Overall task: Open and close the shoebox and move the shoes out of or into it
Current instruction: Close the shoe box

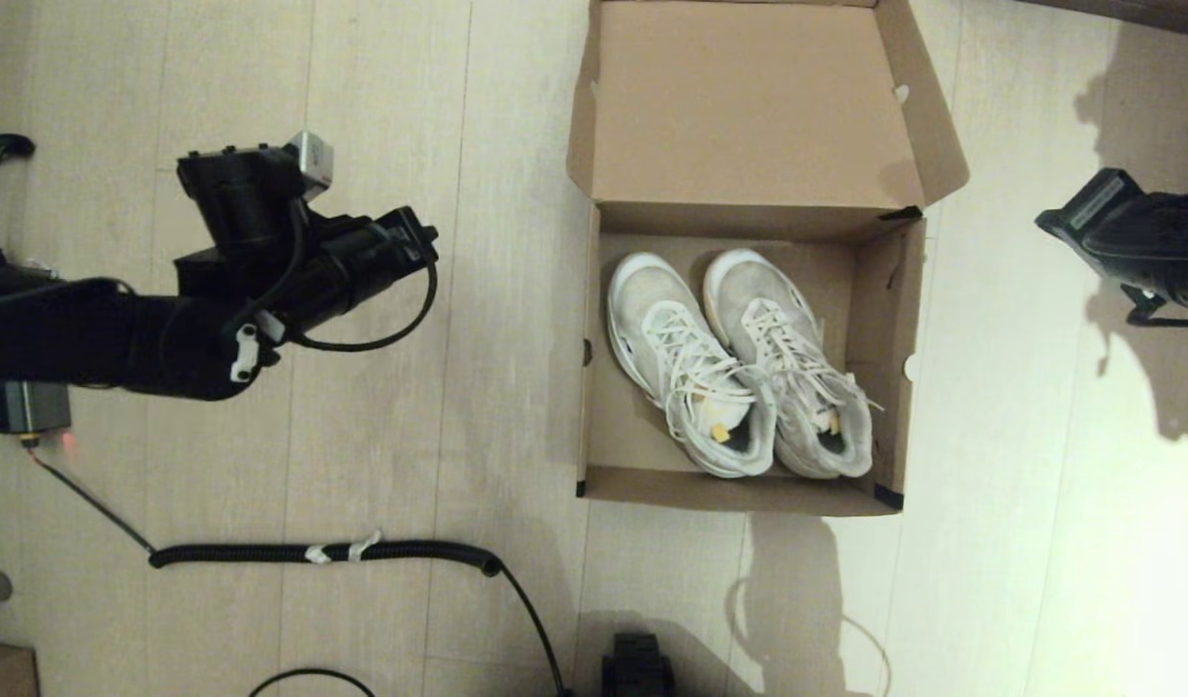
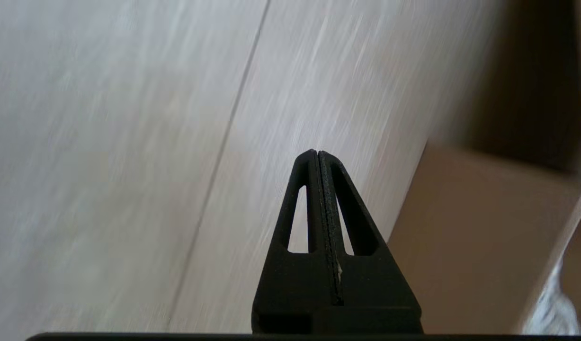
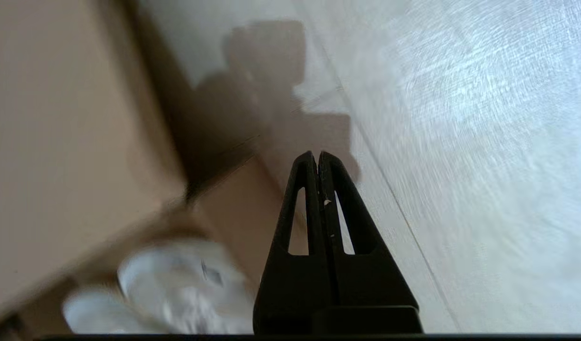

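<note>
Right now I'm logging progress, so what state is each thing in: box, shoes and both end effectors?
Shoebox: open, lid folded back flat.
Shoes: both inside the box, side by side, upright, laces loose.
Left end effector: shut, empty, over the floor to the left of the box.
Right end effector: shut, empty, over the floor to the right of the box.

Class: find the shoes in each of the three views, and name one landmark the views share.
Head view: shoes side by side in the open shoebox, right of centre.
Left wrist view: a white sliver at the lower right corner.
Right wrist view: blurred white shapes at lower left.
Shared landmark: the brown shoebox wall.
</note>
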